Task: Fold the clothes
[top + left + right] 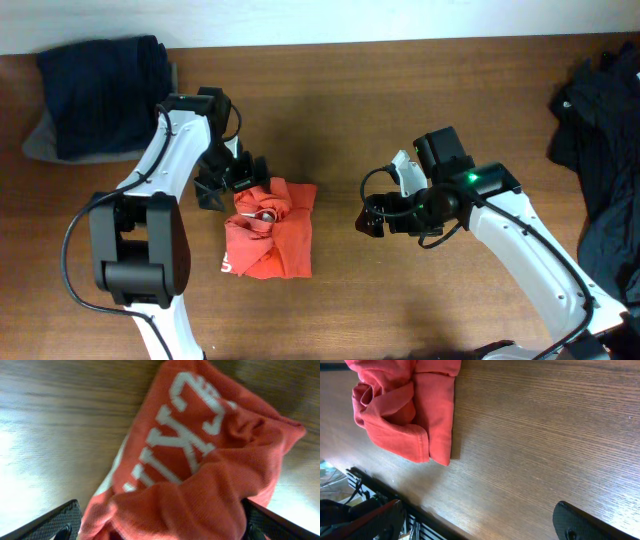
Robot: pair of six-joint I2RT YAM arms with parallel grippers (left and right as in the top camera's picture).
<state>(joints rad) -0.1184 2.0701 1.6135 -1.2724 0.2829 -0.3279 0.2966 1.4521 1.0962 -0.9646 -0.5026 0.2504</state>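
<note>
- Orange-red T-shirt (270, 232): left of centre on the wooden table (400, 90), a half-folded bundle, rumpled at the far end, flatter at the near end.
- Long axis roughly far-to-near across the table, leaning a little; bunched end toward the left gripper (235, 183), neater folded edge toward the front; white lettering (185, 435) face up, slantwise in the left wrist view.
- Left gripper: jaws spread fully wide at the far left corner of the T-shirt, cloth heaped between the fingers (55, 522) but not pinched; nothing held.
- Right gripper (375, 215): likewise gaping and empty, over bare wood, well apart from the T-shirt.
- Risk in closing on the heap: likely to catch several layers at once, dragging the whole bundle on lifting and undoing the flat part.
- Risk of twisting the bundle rather than folding it, through a one-sided pull with the right gripper so far off.
- Risk of slipping: soft knit, apt to slide out of a shallow pinch at the edge.
- Navy pile (100, 90) at far left and dark garments (600, 150) at far right: well apart from both grippers, not touched.
</note>
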